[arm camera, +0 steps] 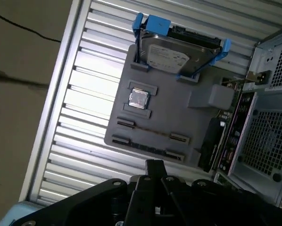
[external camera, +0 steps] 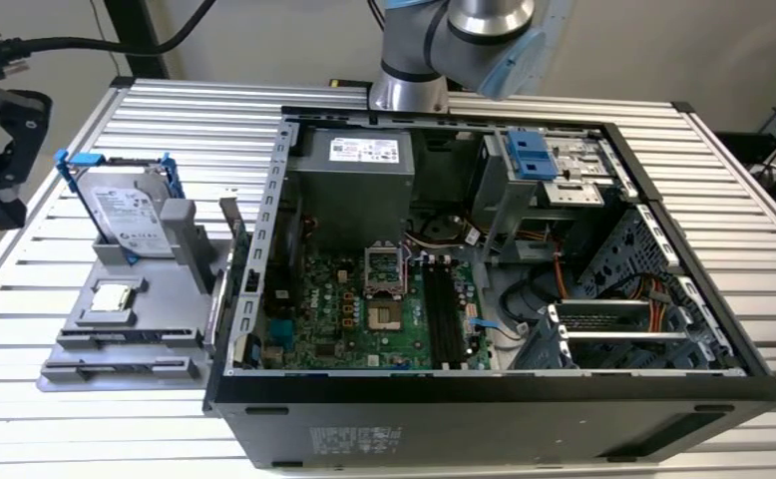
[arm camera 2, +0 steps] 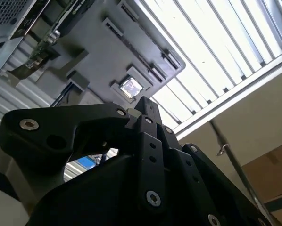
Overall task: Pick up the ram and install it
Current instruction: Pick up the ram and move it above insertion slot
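While the gripper (arm camera: 154,165) hung clear of the tray (external camera: 162,324), off its outer side and touching nothing, its fingers (arm camera: 152,167) looked pressed together and empty, as suits an approach not yet committed to a grasp. On the tray, a hard drive (external camera: 129,210) stood propped at the far end. A square chip (external camera: 113,296) sat in a recess at the tray's middle. The ram (arm camera: 145,147) appeared to stand on edge in the long slot at the end of the tray nearest the gripper, held upright so that its upper edge could be pinched. Just beside the tray, on the exterior view's right, lay the open computer case (external camera: 495,419), its black memory slots (external camera: 444,319) facing upward to receive the ram.
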